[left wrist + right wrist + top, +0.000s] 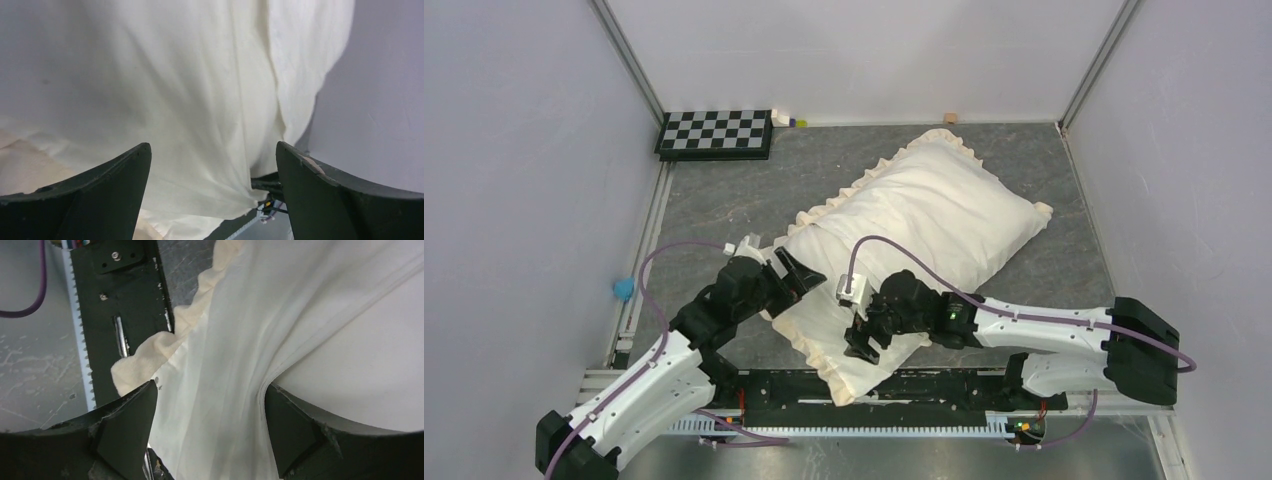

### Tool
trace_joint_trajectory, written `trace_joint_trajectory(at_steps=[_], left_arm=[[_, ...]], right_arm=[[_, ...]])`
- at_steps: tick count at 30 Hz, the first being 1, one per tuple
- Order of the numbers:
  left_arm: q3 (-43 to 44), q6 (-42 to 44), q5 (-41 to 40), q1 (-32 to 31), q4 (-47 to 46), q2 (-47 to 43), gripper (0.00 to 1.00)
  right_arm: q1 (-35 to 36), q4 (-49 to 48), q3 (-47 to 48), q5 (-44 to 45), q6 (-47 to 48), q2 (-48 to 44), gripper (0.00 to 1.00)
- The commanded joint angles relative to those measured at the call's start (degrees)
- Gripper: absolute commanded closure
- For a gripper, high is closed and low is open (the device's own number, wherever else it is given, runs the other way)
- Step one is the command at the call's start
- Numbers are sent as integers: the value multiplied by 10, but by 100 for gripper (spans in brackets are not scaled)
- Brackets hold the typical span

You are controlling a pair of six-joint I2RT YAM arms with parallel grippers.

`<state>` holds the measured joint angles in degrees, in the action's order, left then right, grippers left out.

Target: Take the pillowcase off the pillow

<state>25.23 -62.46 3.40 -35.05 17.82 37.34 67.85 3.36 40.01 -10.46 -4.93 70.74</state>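
The frilled cream pillowcase [924,215] lies plump and diagonal on the grey worktop [1064,250]. The left claw [796,275] gapes wide and empty at its left edge. The right claw [210,390] stands wide astride loose cloth at the near end, not clamped.

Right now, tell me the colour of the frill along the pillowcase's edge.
The frill is cream; it shows best in the top external view.

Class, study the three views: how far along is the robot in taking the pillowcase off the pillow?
Done: nothing visible; the frilled pillowcase covers the whole pillow, which is hidden. In hand: the left gripper and right gripper are both open, straddling cream fabric at the near end, neither clamped. To do: grip the fabric and pull the case off.
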Motion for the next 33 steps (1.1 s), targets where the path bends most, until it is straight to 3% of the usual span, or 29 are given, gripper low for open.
trace_joint_trajectory(at_steps=[1,6,12,21,28,33], left_arm=[[23,-46,-101,-2,114,-6,0],[10,-38,-80,-1,126,-41,0],[-15,-8,42,-1,16,-39,0],[-8,-23,78,-4,-45,27,1],[1,-24,68,-9,-75,52,2],[-5,-38,41,-12,-82,72,3]], right_arm=[[9,-101,-32,-103,-30,-5,18],[32,-145,-44,-112,-39,25,17],[33,-159,-43,-58,-41,19,13],[32,-86,-45,237,-39,-119,4],[30,-45,-48,353,-46,-169,2],[30,-10,-41,427,-54,-126,3]])
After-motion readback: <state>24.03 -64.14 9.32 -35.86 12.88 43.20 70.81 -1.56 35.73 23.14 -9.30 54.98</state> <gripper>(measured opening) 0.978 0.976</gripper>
